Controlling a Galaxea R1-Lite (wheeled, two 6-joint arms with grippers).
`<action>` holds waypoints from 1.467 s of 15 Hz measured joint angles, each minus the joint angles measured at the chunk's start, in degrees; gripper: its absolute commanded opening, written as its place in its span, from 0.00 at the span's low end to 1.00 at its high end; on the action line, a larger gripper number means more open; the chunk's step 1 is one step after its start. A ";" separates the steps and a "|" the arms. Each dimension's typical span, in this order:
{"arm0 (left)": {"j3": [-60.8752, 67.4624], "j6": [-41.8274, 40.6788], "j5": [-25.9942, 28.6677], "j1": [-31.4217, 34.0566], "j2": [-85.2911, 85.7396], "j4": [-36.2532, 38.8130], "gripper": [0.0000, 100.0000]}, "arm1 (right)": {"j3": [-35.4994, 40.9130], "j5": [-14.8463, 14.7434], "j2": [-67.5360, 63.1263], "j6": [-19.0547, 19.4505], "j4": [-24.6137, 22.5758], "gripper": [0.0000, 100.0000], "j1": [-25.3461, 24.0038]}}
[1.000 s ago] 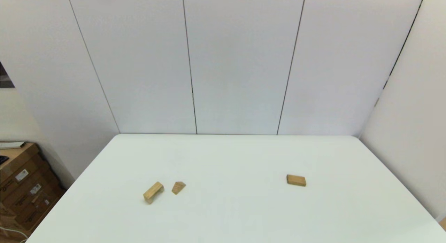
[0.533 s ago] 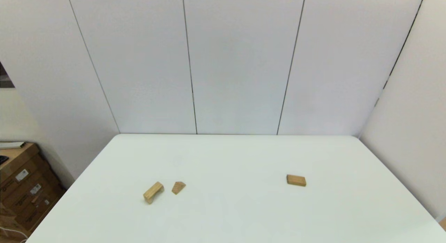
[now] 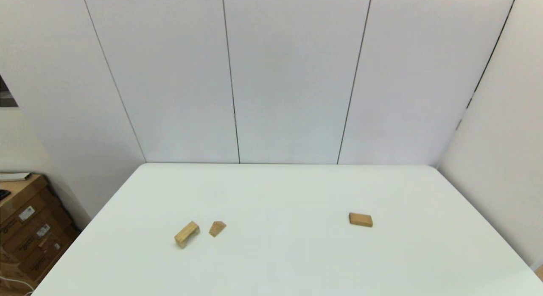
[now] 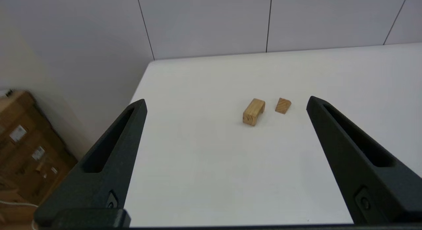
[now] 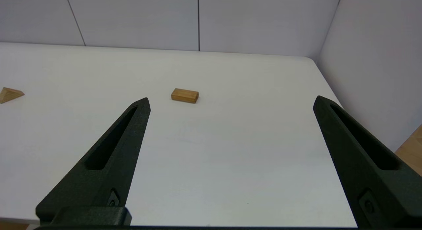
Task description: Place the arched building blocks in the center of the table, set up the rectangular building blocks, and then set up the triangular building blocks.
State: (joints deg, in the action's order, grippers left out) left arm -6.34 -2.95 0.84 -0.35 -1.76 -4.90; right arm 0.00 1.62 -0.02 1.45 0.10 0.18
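Light wood, three small blocks, all apart on the white table (image 3: pixel 297 262) and none yet handled. Take the arch (image 3: pixel 186 234) as the landmark: it stands on its two legs left of the table's middle, turned at a slant. The triangle (image 3: pixel 217 228) lies just beside the arch on its right, not touching it. The slab (image 3: pixel 360 219) lies flat well to the right of the arch, past the middle of the table, so the centre spot between arch and slab is bare.

The left gripper (image 4: pixel 226 101) hangs back from the arch over the near edge of the table, its fingers spread wide, with the arch and triangle framed between them farther off. That looks like a waiting pose aimed at the arch, which the task moves first. The right gripper (image 5: pixel 230 100) is likewise held back, fingers wide apart, facing the slab. Neither arm shows in the head view, so both seem parked near the robot.

The tabletop is smooth and plain with rounded corners, so a block should slide easily if nudged. Behind the arch rise pale wall panels with thin dark seams; another pale wall closes the right side. Left of the arch, below the table, stand cardboard boxes (image 3: pixel 29 228).
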 measured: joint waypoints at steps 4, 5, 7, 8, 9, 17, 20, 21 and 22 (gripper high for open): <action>-8.51 -4.05 4.28 0.02 -6.90 -0.63 1.00 | 0.00 0.00 0.00 0.02 0.00 1.00 0.00; -11.11 -4.22 4.89 0.02 -9.55 -0.96 1.00 | 0.00 0.00 0.00 0.00 0.00 1.00 0.00; -16.51 -4.40 5.49 0.13 -16.59 -1.74 1.00 | 0.00 0.00 0.00 0.02 0.00 1.00 0.00; -19.32 -4.40 5.66 0.17 -21.25 -2.47 1.00 | 0.00 0.00 0.00 0.02 0.00 1.00 0.00; -21.97 -4.40 5.66 0.20 -26.21 -3.36 1.00 | 0.00 0.00 0.00 0.00 0.00 1.00 0.00; -44.09 -3.08 5.46 -0.52 -76.00 -15.91 1.00 | 0.00 0.00 0.00 0.02 0.00 1.00 0.00; -54.54 -1.40 5.50 -1.21 -91.80 -20.89 1.00 | 0.00 0.00 0.00 0.02 0.00 1.00 0.00; -57.82 -0.24 5.52 -1.71 -96.26 -22.41 1.00 | 0.00 0.00 0.00 0.02 -0.02 1.00 0.00; -61.18 1.39 5.52 -2.36 -100.39 -24.22 1.00 | 0.00 0.00 0.00 0.00 0.00 1.00 0.00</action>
State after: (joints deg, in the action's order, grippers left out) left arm -67.52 -1.56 6.36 -2.72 -102.14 -29.12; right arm 0.00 1.62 -0.02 1.45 0.10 0.18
